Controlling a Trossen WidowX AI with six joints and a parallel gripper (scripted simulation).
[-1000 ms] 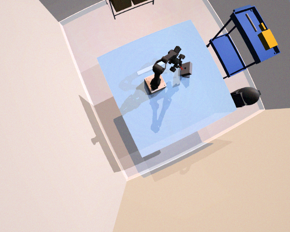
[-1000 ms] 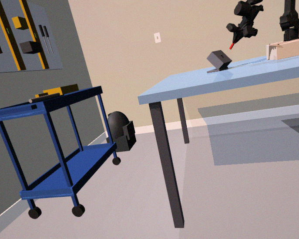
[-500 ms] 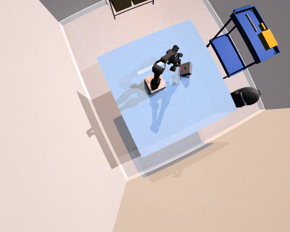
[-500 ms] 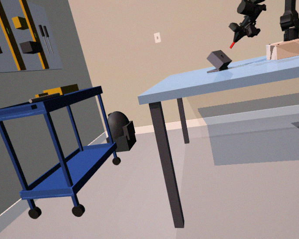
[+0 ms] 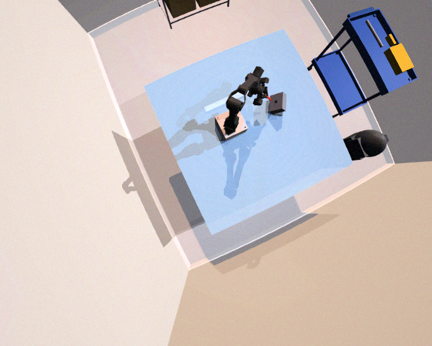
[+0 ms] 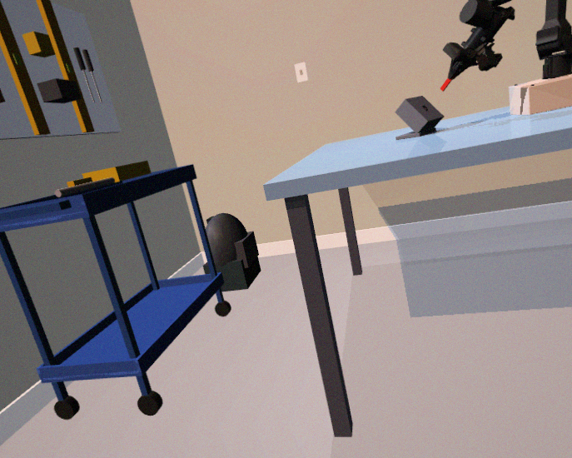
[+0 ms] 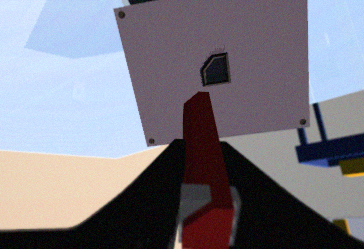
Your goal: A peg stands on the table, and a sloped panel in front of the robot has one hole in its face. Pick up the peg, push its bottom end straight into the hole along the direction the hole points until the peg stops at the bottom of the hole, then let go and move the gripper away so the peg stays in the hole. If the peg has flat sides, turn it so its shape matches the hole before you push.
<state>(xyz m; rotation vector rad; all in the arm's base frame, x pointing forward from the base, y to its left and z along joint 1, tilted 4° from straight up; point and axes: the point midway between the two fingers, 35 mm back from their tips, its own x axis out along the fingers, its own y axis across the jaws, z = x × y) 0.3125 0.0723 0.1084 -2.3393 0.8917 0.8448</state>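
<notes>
The red peg (image 5: 268, 98) (image 6: 445, 84) (image 7: 201, 135) has flat sides with one corner cut off. My gripper (image 5: 266, 95) (image 6: 451, 77) (image 7: 199, 150) is shut on it, and its free end points down toward the panel, with a gap between them. The grey sloped panel (image 5: 279, 98) (image 6: 415, 116) (image 7: 165, 50) has a screw at each corner of its face. Its hole (image 5: 276, 101) (image 6: 425, 107) (image 7: 217, 70) is square-like with one cut corner. In the wrist view the hole lies just above and slightly right of the peg's tip.
The light blue table (image 5: 283, 156) (image 6: 345, 157) carries the arm's wooden base block (image 5: 223, 129) (image 6: 552, 96), well apart from the panel. A white strip (image 5: 217, 104) lies near the base. A blue cart (image 5: 339, 83) (image 6: 162, 315) stands on the floor beyond the table's edge.
</notes>
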